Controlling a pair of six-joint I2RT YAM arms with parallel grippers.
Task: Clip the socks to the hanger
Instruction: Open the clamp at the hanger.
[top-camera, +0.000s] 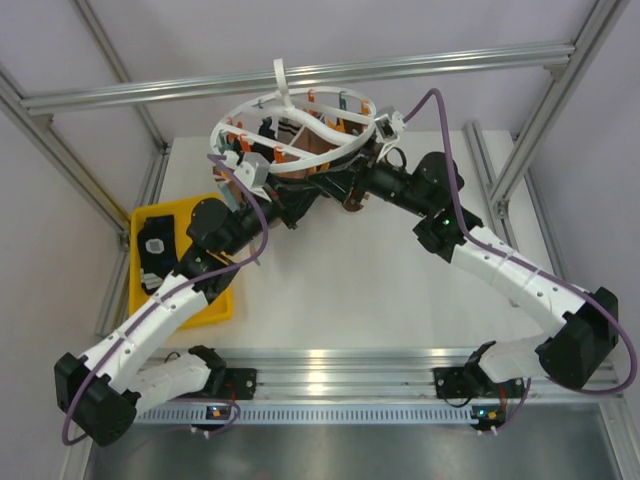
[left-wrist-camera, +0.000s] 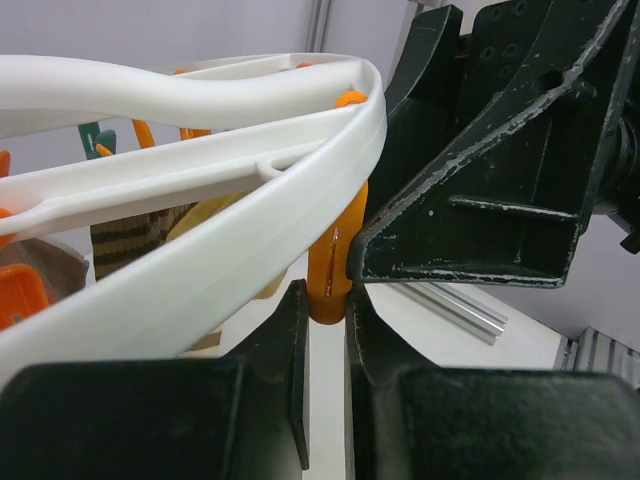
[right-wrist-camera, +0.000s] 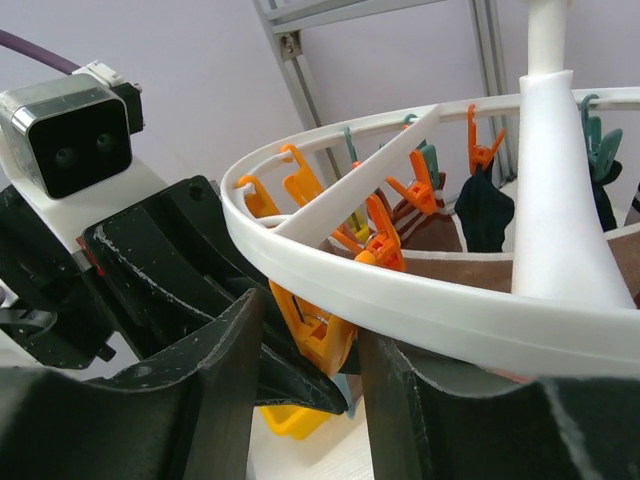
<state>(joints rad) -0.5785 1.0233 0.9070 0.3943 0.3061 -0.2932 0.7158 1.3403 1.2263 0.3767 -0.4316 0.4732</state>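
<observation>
The white round hanger (top-camera: 290, 100) hangs from the rail above the table with orange and teal clips on its rings. Socks hang from it: a brown one (right-wrist-camera: 440, 232), a dark one (right-wrist-camera: 487, 210) and a striped one (left-wrist-camera: 130, 235). Both grippers meet under its near rim (right-wrist-camera: 420, 300). My left gripper (left-wrist-camera: 328, 300) is shut on the tip of an orange clip (left-wrist-camera: 330, 260). My right gripper (right-wrist-camera: 310, 320) is opening around the same orange clip (right-wrist-camera: 318, 330), with one left-gripper finger (right-wrist-camera: 300, 370) reaching in too. A scrap of light-blue fabric (right-wrist-camera: 343, 388) shows below the clip.
A yellow tray (top-camera: 215, 300) lies at the left of the table with a dark sock with a white patch (top-camera: 155, 250) in it. Aluminium frame posts and rails surround the table. The left arm's wrist camera (right-wrist-camera: 70, 130) sits close to the right gripper.
</observation>
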